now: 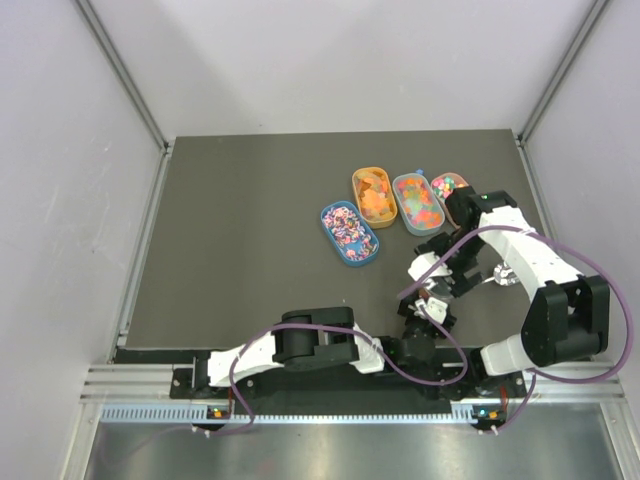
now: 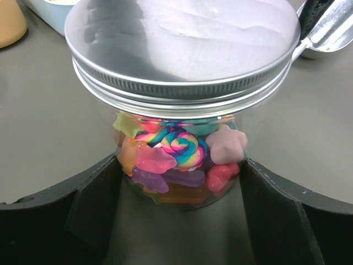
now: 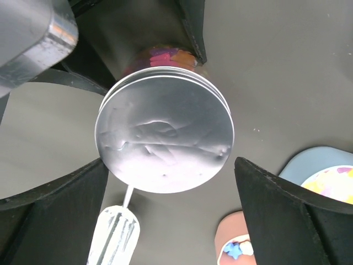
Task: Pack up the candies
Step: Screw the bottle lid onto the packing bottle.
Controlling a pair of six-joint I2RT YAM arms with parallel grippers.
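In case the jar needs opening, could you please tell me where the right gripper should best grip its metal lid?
Grip the lid by its ridged rim at opposite sides, coming straight down from above. The lid is a flat round disc level on the upright jar, the open right gripper straddles it, and the left gripper clamps the jar below.
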